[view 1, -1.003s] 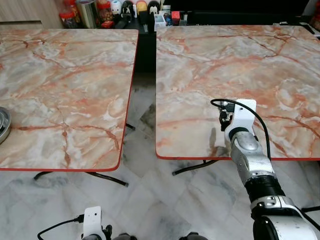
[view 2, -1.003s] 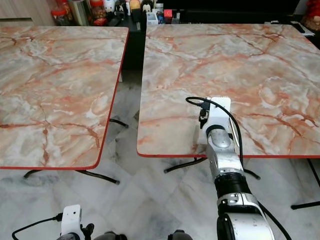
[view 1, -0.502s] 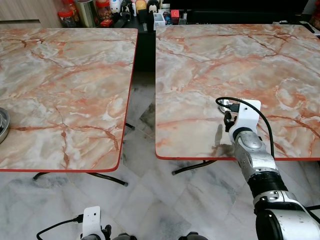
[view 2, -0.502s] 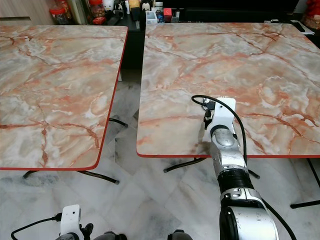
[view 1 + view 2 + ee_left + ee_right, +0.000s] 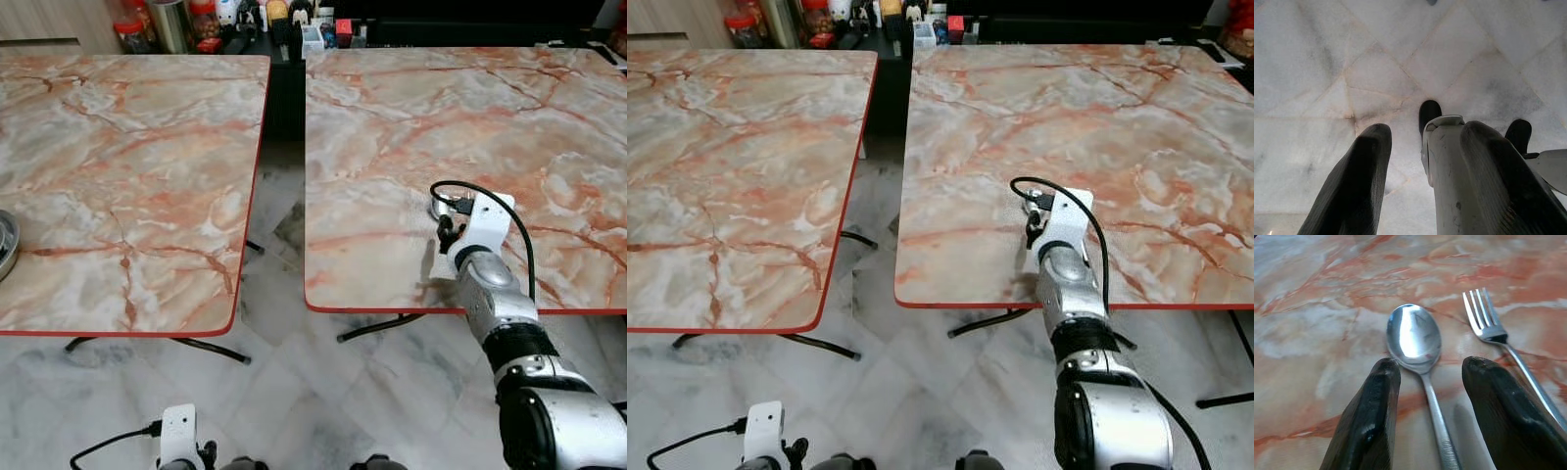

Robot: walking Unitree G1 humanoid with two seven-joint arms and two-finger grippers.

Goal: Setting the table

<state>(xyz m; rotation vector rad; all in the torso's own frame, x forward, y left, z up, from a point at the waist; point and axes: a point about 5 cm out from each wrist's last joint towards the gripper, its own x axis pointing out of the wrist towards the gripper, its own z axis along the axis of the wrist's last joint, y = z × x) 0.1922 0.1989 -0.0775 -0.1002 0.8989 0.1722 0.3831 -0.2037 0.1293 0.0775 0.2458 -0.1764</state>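
Left gripper hangs low over the floor, fingers apart, empty. Right gripper sits just past the right table's red near edge, fingers spread, gripping nothing, astride a spoon lying flat. Fork just beside it. Bare tabletop beyond; left table across the gap.

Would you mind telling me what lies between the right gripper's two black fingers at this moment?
In the right wrist view, the spoon lies on the marble table, its handle running between the open right gripper; the fork lies beside it.
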